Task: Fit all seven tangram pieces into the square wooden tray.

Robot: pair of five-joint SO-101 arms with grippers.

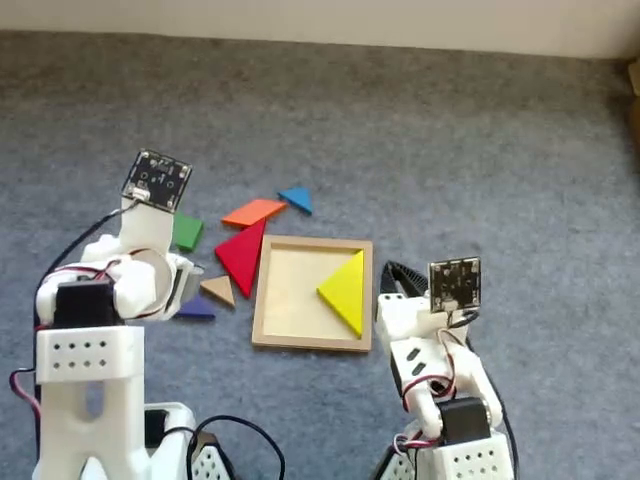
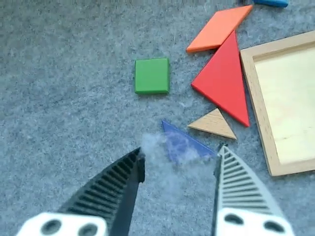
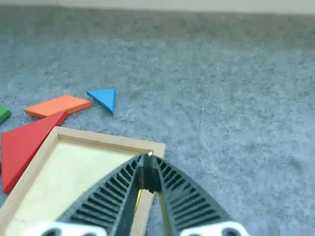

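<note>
The square wooden tray (image 1: 290, 338) holds a yellow triangle (image 1: 346, 291) against its right side. Left of the tray lie a red triangle (image 1: 244, 254), a tan triangle (image 1: 219, 290), a dark blue triangle (image 2: 183, 145), a green square (image 2: 152, 75), an orange parallelogram (image 2: 219, 27) and a light blue triangle (image 3: 104, 98). My left gripper (image 2: 179, 156) is open just above the carpet, and the dark blue triangle lies between its fingertips. My right gripper (image 3: 147, 163) is shut and empty, over the tray's right rim (image 3: 147, 206).
Grey carpet covers the whole work surface, with open room behind and to the right of the tray. The loose pieces cluster close together near the tray's left rim. A pale wall runs along the far edge.
</note>
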